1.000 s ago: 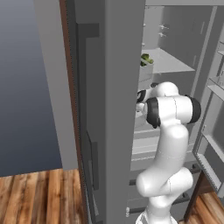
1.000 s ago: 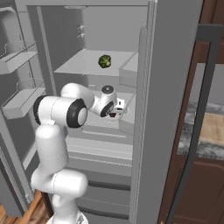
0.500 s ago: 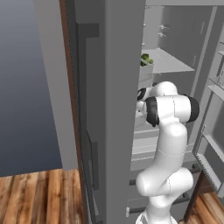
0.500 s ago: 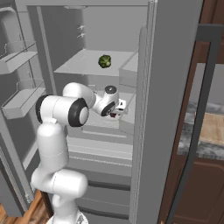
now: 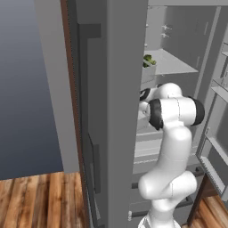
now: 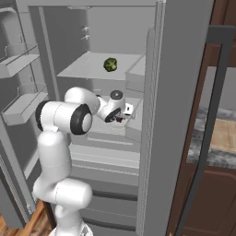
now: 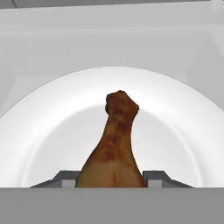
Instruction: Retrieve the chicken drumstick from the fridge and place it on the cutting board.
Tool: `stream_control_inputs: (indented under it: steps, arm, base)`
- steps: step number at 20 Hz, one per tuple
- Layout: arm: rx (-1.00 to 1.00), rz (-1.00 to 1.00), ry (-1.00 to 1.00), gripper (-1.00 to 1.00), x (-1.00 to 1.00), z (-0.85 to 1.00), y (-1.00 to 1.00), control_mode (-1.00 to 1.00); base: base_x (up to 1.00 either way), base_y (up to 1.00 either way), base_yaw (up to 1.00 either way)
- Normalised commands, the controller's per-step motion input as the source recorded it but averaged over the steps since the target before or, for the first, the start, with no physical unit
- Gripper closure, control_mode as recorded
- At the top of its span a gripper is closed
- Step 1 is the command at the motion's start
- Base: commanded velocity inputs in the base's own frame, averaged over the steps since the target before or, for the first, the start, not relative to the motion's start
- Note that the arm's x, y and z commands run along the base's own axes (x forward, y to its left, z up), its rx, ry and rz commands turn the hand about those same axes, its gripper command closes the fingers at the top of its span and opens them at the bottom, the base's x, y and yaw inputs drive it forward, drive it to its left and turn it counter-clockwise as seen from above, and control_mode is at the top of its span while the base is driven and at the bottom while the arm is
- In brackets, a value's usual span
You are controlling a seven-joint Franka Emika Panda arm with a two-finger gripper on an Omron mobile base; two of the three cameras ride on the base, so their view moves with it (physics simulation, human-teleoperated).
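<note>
The brown chicken drumstick (image 7: 114, 144) lies on a white plate (image 7: 179, 113) inside the open grey fridge (image 6: 179, 69), its knobby end pointing away from the hand. My gripper (image 7: 112, 179) is shut on the drumstick's thick end, with a fingertip pressed against each side. From the right base view, the gripper (image 6: 121, 118) reaches into the middle shelf of the fridge. The light tan cutting board (image 6: 224, 133) lies on the dark counter to the right of the fridge, far from the gripper.
A green leafy vegetable (image 6: 110, 64) sits on the shelf above the gripper. The fridge's right door (image 6: 159, 115) stands close beside the hand. Door bins (image 6: 25, 106) line the open left door. Dark brown cabinets (image 6: 216, 193) sit under the counter.
The jaws have closed from wide open onto the drumstick. The arm has barely moved.
</note>
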Motion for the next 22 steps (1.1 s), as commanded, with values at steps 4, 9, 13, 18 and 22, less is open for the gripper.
stream_control_inputs:
  steps: [4,9,13,18,22]
  arm:
    - [0.00,-0.10,-0.13,1.00,-0.58,0.20,0.00,-1.00]
    - [0.00,-0.10,-0.07,1.00,-0.65,0.59,0.00,-1.00]
    - [0.00,-0.05,0.04,1.00,-0.35,0.92,0.00,-1.00]
    - [0.00,-0.10,0.21,1.00,-0.32,0.45,0.05,-1.00]
    - [0.12,-0.13,0.32,1.00,-0.40,0.73,0.00,-1.00]
  base:
    - [0.00,0.00,0.00]
    - [0.00,0.00,0.00]
    - [0.00,0.00,0.00]
    - [0.00,0.00,0.00]
    - [0.00,0.00,0.00]
